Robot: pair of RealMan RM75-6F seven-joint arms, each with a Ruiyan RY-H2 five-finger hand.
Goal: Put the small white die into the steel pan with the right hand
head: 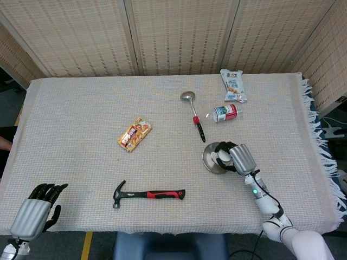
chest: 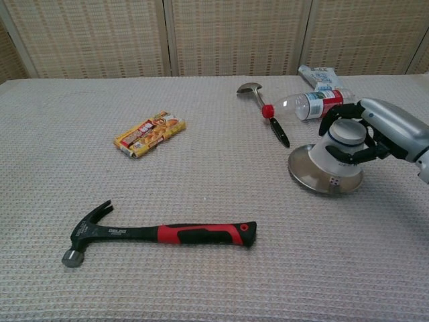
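Note:
The steel pan sits on the cloth at the right. A small white die with dark dots shows inside it, near the front rim; the head view does not show it. My right hand hovers over the pan's right side. Its fingers curve around a white upside-down cup and are clear of the die. My left hand rests at the table's front left corner, fingers apart and holding nothing.
A red-and-black hammer lies at the front centre. A ladle and a plastic bottle lie just behind the pan, with a snack bag further back. A snack bar pack lies mid-left.

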